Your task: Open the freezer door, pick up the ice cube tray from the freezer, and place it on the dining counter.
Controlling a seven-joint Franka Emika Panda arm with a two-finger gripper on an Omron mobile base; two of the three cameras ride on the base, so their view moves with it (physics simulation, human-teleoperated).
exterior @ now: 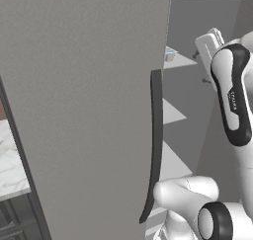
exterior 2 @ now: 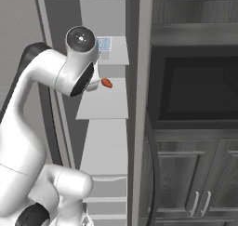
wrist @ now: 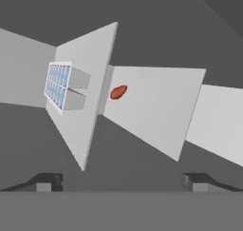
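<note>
In the hand view, from left to right, the ice cube tray (wrist: pixel 59 85) lies on an upper white shelf (wrist: pixel 90 82) inside the freezer (exterior 2: pixel 60 16), a small red item (wrist: pixel 118 92) rests on the next shelf, and a lower shelf shows beyond it. To take the tray cleanly, the gripper (wrist: pixel 122 180) should probably roll to match the tray's narrow width and approach level with its shelf. The arm reaches up into the opening, jaws spread wide and holding nothing, well short of the tray.

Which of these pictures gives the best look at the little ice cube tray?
The hand view: the ice cube tray faces the camera, unblocked, its two rows of blue cells clear, on a white shelf. In the right base view the arm partly hides it. In the left base view just a sliver peeks past the freezer door.
</note>
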